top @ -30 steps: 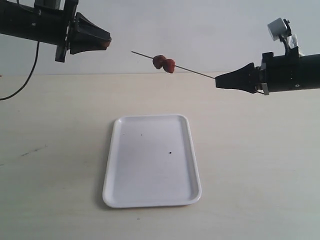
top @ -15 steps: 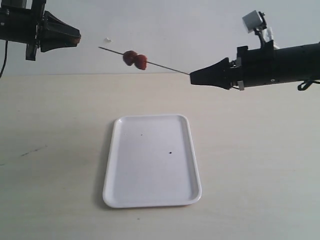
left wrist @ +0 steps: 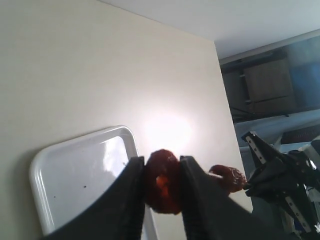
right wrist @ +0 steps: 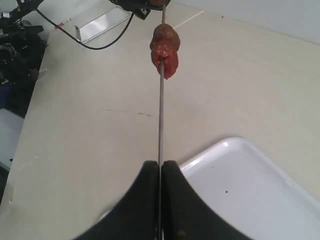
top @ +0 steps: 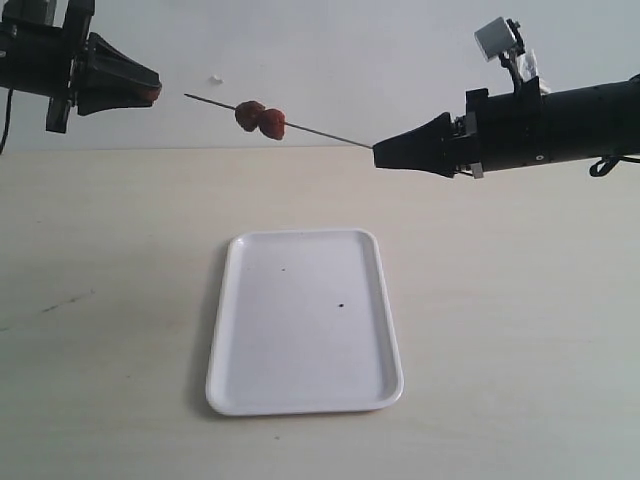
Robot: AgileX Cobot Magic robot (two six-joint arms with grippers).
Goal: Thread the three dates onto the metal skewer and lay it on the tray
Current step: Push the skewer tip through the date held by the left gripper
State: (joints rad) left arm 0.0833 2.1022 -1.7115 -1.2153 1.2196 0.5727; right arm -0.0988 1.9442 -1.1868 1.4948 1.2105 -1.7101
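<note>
My right gripper (top: 378, 155) (right wrist: 161, 165) is shut on the near end of the thin metal skewer (top: 320, 131) (right wrist: 161, 120), holding it in the air above the table. Two red-brown dates (top: 260, 118) (right wrist: 165, 47) sit threaded side by side near its far end. The bare tip points at my left gripper (top: 155, 88) (left wrist: 162, 160), which is shut on the third date (left wrist: 162, 185). A small gap separates that date from the tip. The white tray (top: 300, 350) (left wrist: 75, 170) lies empty on the table below.
The pale table (top: 500, 300) spreads around the tray. A black cable (right wrist: 95, 45) and a clear bracket (right wrist: 100, 25) lie near the far table edge behind the left arm.
Both arms have shifted left. The right gripper carried the skewer and its two dates left, bringing the tip closer to the left gripper. Both grips are unchanged.
</note>
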